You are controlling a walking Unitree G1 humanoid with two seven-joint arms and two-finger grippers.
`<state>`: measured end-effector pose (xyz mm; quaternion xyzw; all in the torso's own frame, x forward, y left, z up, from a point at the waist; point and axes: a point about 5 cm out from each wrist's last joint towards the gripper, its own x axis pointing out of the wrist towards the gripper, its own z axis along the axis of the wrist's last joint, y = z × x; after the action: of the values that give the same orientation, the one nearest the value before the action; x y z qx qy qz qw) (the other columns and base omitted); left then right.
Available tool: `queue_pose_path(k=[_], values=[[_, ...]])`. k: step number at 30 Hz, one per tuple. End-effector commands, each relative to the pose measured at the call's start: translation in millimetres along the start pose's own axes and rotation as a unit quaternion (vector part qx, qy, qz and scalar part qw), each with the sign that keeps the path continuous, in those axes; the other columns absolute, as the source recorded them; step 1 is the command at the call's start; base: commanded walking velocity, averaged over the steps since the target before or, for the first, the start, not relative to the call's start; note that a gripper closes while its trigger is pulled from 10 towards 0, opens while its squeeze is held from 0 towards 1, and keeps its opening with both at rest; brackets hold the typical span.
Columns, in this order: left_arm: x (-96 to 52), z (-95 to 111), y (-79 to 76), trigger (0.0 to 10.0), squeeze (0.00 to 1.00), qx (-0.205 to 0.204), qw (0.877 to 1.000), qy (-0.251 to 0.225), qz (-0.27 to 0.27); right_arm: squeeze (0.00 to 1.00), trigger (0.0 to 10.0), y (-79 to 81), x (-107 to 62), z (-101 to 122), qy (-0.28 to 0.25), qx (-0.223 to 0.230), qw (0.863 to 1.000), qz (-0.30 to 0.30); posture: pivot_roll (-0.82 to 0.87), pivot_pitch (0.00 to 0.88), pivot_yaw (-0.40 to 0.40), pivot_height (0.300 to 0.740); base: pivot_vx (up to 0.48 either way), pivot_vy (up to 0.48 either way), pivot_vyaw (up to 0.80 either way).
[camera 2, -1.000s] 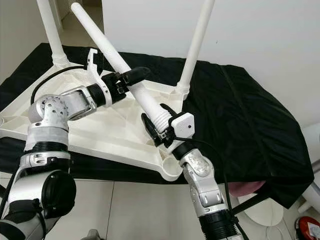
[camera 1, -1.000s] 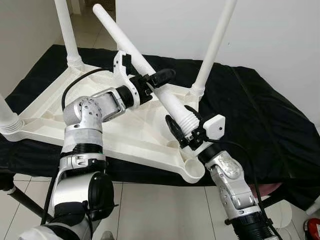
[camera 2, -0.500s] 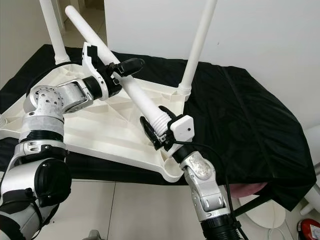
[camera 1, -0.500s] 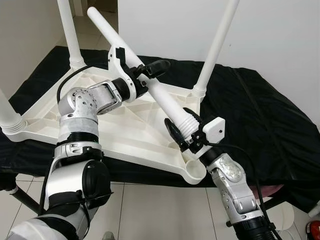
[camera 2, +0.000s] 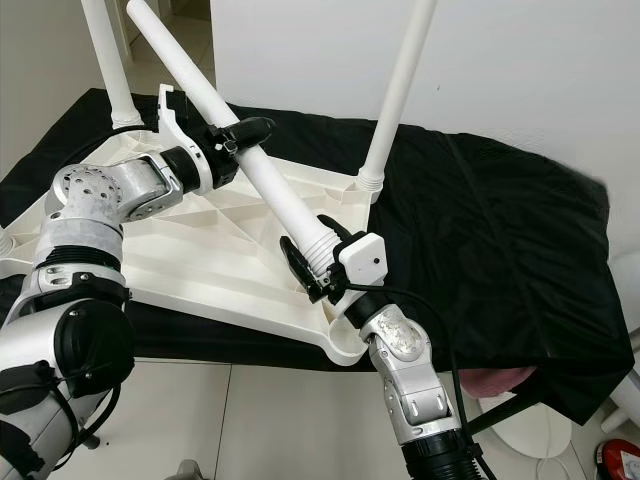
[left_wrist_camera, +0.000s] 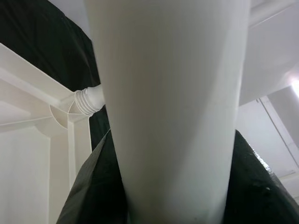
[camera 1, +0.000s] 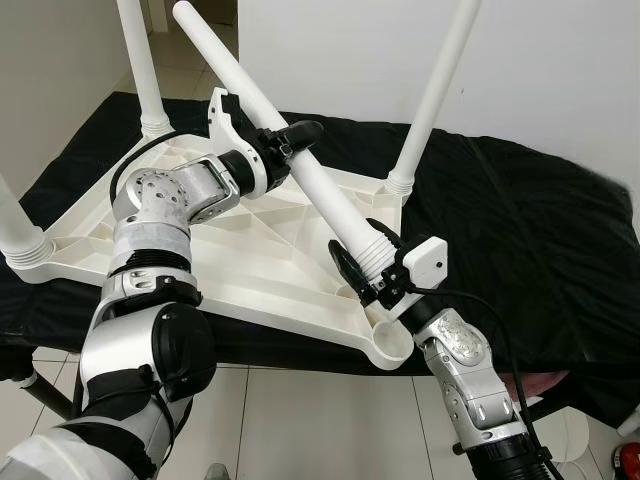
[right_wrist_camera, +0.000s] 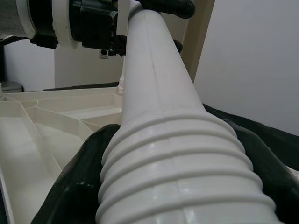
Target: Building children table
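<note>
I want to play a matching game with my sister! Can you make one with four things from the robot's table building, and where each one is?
Things:
1. Left gripper
2. Right gripper
3. Black cloth
4. Empty socket

Places:
A. Under the upside-down tabletop
B. At the tabletop's nearest corner
C. On the loose leg's ribbed end
D. Halfway up the loose leg

Pairs: 1-D, 2-C, 3-A, 4-B

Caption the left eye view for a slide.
Both hands, left and right, grip a tilted white table leg above the upturned tabletop's empty corner socket.
</note>
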<state>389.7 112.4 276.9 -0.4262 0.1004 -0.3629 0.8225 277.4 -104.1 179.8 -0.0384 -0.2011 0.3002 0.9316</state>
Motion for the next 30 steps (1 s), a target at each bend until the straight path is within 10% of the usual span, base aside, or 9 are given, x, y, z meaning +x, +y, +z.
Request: queue_pose_path(k=[1,3,4,5,20,22,23,30], values=[[-1.1,14.0,-6.2,0.0,0.0,0.015,1.0,-0.025,0.002,0.0,10.0,-1.6,-1.7,-1.1,0.006,0.0,1.0,0.0,0.01,0.0,-0.073,0.74,0.0,0.0,0.0],[-1.3,14.7,-6.3,0.0,0.0,0.012,1.0,-0.027,0.002,0.0,10.0,-1.6,-1.7,-1.3,0.006,0.002,1.0,-0.001,0.01,0.0,-0.073,0.74,0.0,0.0,0.0],[-1.6,15.6,-6.9,2.2,0.0,0.012,1.0,-0.029,0.0,0.0,10.0,-1.5,-1.7,-1.9,0.007,0.007,1.0,-0.004,0.01,0.0,-0.075,0.74,0.0,0.0,0.0],[-1.8,16.4,-6.7,10.0,0.0,0.01,0.999,-0.03,0.004,1.0,10.0,-1.8,-1.8,-2.6,0.008,0.013,1.0,-0.01,0.01,0.0,-0.077,0.74,0.0,0.0,0.0],[-8.1,31.0,-7.3,10.0,0.0,0.107,0.99,-0.075,0.044,1.0,10.0,-6.5,-6.2,-8.6,0.036,0.016,0.998,-0.054,0.0,0.0,-0.089,0.74,0.0,0.0,0.0],[-8.9,31.9,-9.7,10.0,0.0,0.148,0.984,-0.081,0.052,0.91,10.0,-10.1,-7.2,-13.7,0.064,-0.008,0.996,-0.063,0.0,0.0,-0.092,0.74,0.0,0.0,0.0],[-9.0,31.3,-13.2,10.0,0.0,0.186,0.977,-0.086,0.056,0.0,10.0,-13.3,-7.9,-17.9,0.088,-0.024,0.993,-0.07,0.0,0.0,-0.094,0.74,0.0,0.0,0.0],[-6.2,21.8,-25.3,10.0,0.0,0.288,0.95,-0.101,0.06,0.0,10.0,-20.1,-5.8,-21.4,0.124,-0.059,0.988,-0.077,0.0,0.0,-0.104,0.74,0.0,0.0,0.0]])
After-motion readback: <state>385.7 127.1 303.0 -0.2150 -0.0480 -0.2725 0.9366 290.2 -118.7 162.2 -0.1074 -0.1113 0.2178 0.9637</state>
